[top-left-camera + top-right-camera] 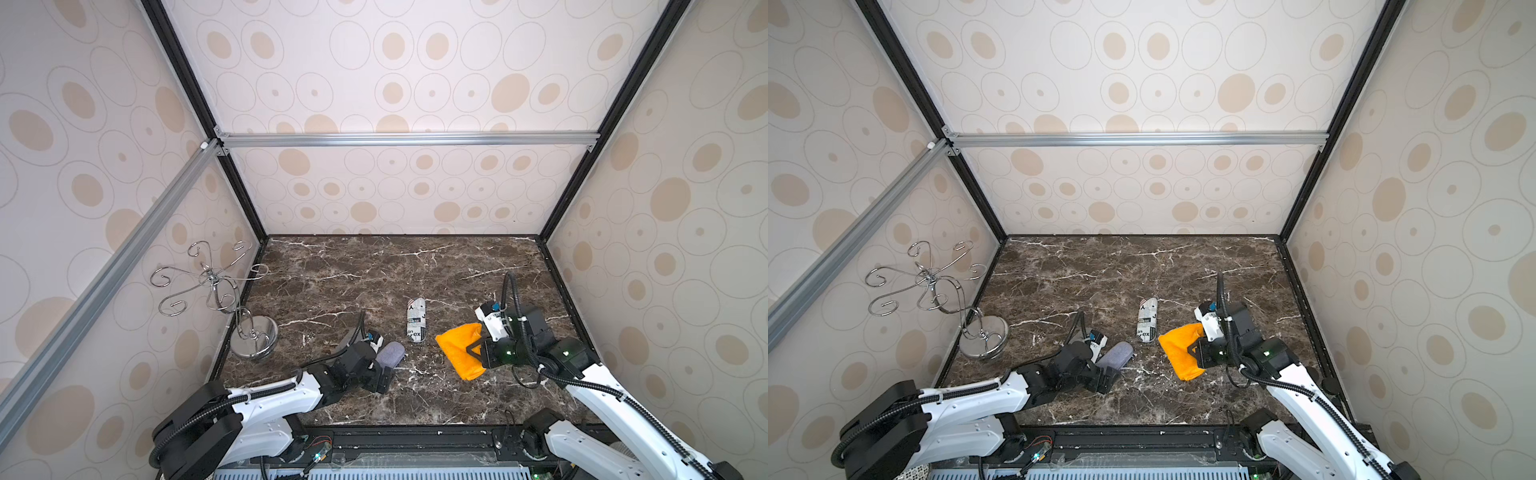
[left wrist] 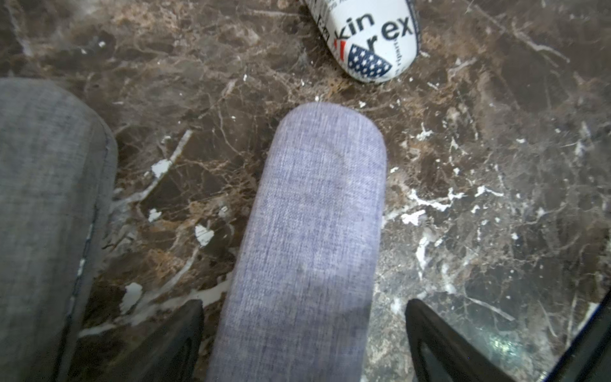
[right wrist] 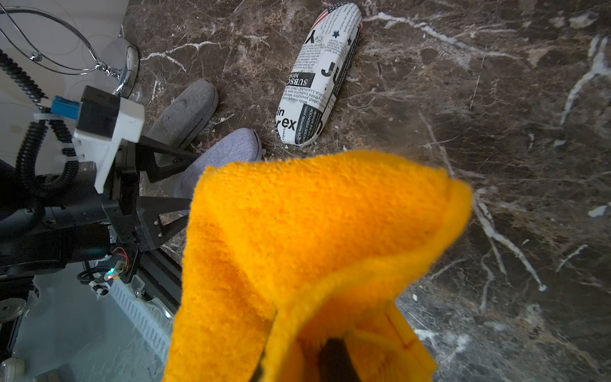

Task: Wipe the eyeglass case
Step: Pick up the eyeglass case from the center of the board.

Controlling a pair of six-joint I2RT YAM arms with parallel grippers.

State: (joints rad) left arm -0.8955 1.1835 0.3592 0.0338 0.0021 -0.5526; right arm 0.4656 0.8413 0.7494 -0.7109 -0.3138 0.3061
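Marble tabletop (image 1: 374, 270), dark brown and white-veined, is spreading between beige-circled walls (image 1: 395, 187); front-left, our left gripper (image 2: 304, 302) is straddling the lavender fabric eyeglass case (image 2: 314, 215), jaws released; our right gripper (image 1: 475, 348) is clenching a fluffy orange cloth (image 1: 455, 353).

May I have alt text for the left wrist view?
A lavender fabric eyeglass case lies on the brown marble tabletop between the open jaws of the left pincer. A grey fabric case lies beside it, and a white newspaper-print case farther off.
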